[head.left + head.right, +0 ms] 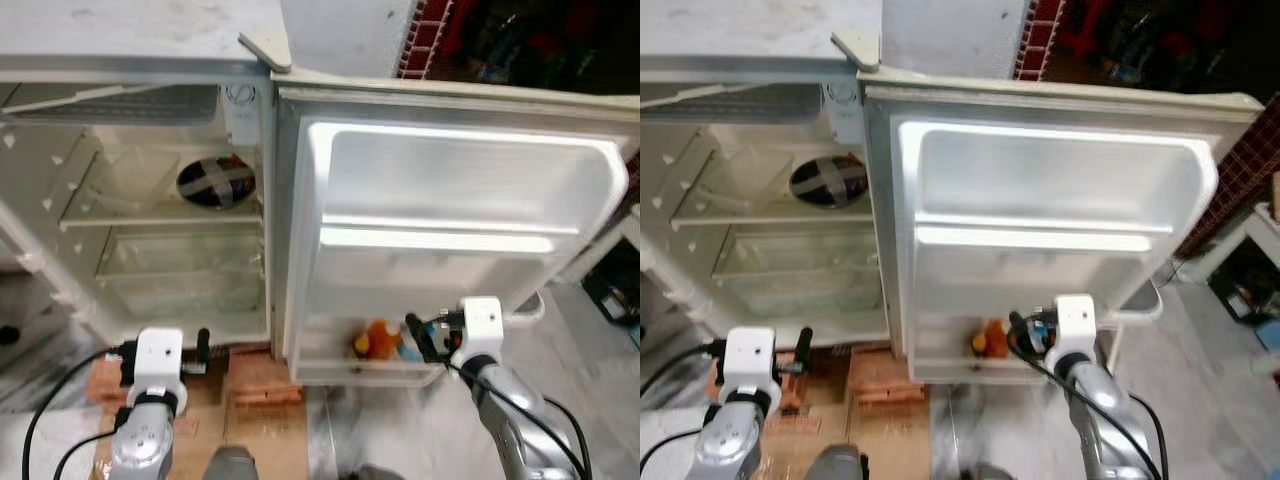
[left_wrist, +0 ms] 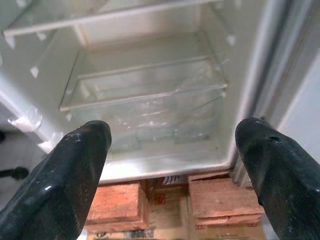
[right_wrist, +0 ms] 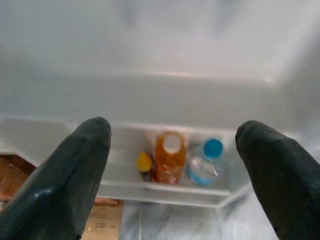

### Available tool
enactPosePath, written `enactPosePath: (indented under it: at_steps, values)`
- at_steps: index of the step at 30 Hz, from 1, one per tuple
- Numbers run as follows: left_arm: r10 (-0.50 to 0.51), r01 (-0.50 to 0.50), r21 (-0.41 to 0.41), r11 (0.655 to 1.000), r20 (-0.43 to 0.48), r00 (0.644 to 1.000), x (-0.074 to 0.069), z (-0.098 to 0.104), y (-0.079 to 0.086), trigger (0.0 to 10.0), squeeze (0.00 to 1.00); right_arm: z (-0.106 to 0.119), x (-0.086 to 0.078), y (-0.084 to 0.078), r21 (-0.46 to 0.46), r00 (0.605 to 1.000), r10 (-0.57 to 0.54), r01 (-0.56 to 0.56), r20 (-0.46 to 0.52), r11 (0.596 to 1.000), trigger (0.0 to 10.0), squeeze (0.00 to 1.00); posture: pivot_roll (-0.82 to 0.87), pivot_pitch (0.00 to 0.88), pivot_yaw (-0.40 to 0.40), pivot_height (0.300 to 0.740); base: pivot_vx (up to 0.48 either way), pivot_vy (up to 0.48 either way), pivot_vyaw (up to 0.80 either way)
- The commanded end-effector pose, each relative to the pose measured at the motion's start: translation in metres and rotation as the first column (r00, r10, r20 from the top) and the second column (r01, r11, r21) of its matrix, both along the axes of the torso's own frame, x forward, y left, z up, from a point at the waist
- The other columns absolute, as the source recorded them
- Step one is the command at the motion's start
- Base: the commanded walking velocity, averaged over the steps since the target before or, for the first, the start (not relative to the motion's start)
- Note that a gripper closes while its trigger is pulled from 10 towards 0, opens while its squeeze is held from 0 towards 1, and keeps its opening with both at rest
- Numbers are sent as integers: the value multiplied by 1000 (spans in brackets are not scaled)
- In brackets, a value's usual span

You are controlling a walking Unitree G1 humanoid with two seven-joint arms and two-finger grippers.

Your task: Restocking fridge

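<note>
- Orange bottle (image 3: 170, 156), small yellow-capped bottle (image 3: 144, 166) and blue-capped bottle (image 3: 205, 164) stand together in the bottom door shelf (image 1: 365, 372) of the open fridge (image 1: 140, 230)
- Right gripper (image 3: 172, 175) faces them, fingers wide, holding nothing
- Left gripper (image 2: 172, 175) faces the clear drawer (image 2: 145, 95), fingers wide

You get bright, even daylight with strong glare washing out the fridge door (image 1: 450, 190) liner, a dim far right background, soft blur across both head views, and out-of-focus black fingers (image 3: 65, 175) near each wrist lens.
</note>
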State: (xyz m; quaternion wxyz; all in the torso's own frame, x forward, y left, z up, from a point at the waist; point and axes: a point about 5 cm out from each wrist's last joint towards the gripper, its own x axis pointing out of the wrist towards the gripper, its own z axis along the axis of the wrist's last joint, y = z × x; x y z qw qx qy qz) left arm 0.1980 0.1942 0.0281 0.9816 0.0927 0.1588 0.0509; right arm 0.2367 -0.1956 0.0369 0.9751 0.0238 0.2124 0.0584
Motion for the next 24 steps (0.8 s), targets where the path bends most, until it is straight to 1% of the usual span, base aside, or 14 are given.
enactPosePath:
  at_steps: [1, 6, 8, 10, 11, 13, 14, 15, 16, 17, 19, 21, 23, 24]
  values:
    - [-2, 2, 11, 1000, 29, 1000, 5, 7, 0, 10000, 0, 0, 0, -9, -24, 1000, -24, 24, -10, 999, 10000, 0, 52, 0, -42, 740, -307, 0, 0]
    - [-27, 27, 8, 1000, 45, 999, 11, 11, -4, 10000, 0, 4, 5, -8, -36, 999, 36, -36, -4, 999, 10000, 0, 46, 0, -25, 740, -303, 0, 0]
    - [-34, 33, 7, 999, 49, 998, 12, 12, -5, 10000, 0, 4, 6, -7, -39, 999, 37, -38, -8, 999, 10000, 0, 43, 0, -20, 740, -302, 0, 0]
    - [-44, 43, 15, 999, 65, 997, 16, 15, -7, 10000, 0, 7, 10, -5, -68, 999, 32, -32, 1, 997, 10000, 0, 47, 0, -18, 740, 0, 0, 0]
    - [-44, 43, 15, 999, 65, 997, 16, 15, -7, 10000, 0, 7, 10, -5, -68, 999, 32, -32, 1, 997, 10000, 0, 47, 0, -18, 740, 0, 0, 0]
    - [-43, 41, 23, 999, 96, 994, 21, 22, -8, 10000, 0, 15, 17, -4, -130, 998, 33, -25, 59, 991, 10000, 0, 50, 0, -20, 740, 0, 0, 0]
    - [-43, 41, 23, 999, 96, 994, 21, 22, -8, 10000, 0, 15, 17, -4, -130, 998, 33, -25, 59, 991, 10000, 0, 50, 0, -20, 740, 0, 0, 0]
    - [-31, 28, 24, 999, 111, 993, 23, 25, -8, 10000, 0, 18, 20, -3, -139, 996, 14, -2, 90, 990, 10000, 0, 55, 0, -25, 740, 0, 0, 0]
    - [-31, 28, 24, 999, 111, 993, 23, 25, -8, 10000, 0, 18, 20, -3, -139, 996, 14, -2, 90, 990, 10000, 0, 55, 0, -25, 740, 0, 0, 0]
    - [-18, 15, 26, 1000, 137, 990, 26, 30, -6, 10000, 0, 23, 24, -3, -116, 991, -44, 59, 128, 991, 10000, 0, 55, 0, -29, 740, 0, 0, 0]
    - [-14, 9, 35, 999, 150, 989, 28, 32, -3, 10000, 0, 26, 26, -1, -117, 986, -54, 73, 156, 991, 10000, 0, 55, 0, -33, 740, 0, 0, 0]
    - [-9, 2, 48, 999, 148, 989, 29, 32, 0, 10000, 0, 24, 24, 2, -114, 987, -68, 86, 149, 990, 10000, 0, 52, 0, -38, 740, 0, 0, 0]
    - [1, -17, 81, 997, 190, 982, 38, 37, 7, 10000, 0, 21, 25, 12, -100, 991, -28, 42, 134, 994, 10000, 0, 55, 0, -47, 740, 0, 0, 0]
    - [1, -18, 87, 996, 198, 980, 41, 39, 9, 10000, 0, 22, 27, 14, -90, 988, -17, 31, 152, 995, 10000, 0, 50, 0, -46, 740, 0, -379, 0]
